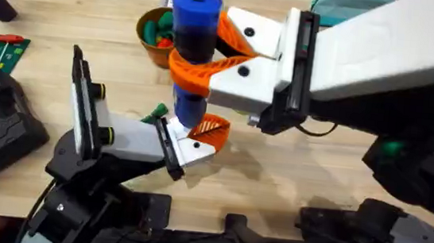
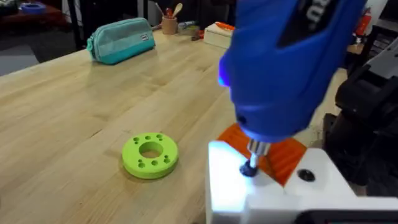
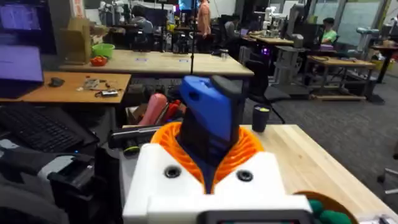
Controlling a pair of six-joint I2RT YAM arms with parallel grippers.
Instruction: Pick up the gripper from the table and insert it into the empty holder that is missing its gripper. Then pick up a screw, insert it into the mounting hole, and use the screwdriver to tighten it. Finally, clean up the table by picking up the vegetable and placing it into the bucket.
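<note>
Right gripper (image 1: pixel 207 61) clamps screwdriver (image 1: pixel 193 23) — bit seemingly touching holder (image 2: pixel 273 193).

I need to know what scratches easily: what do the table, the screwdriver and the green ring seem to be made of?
The table looks like pale wood planks with visible grain and seams, satin finish. The screwdriver seems glossy blue plastic, judging by its highlights, with a thin shiny metal bit. The green ring looks like matte plastic, possibly printed; it carries small holes.

Blue screwdriver (image 1: pixel 193 31) with black cap, orange ribbed gripper (image 1: pixel 210 131), white holder (image 1: pixel 191 152), mustard-orange bucket (image 1: pixel 148 29)
</note>
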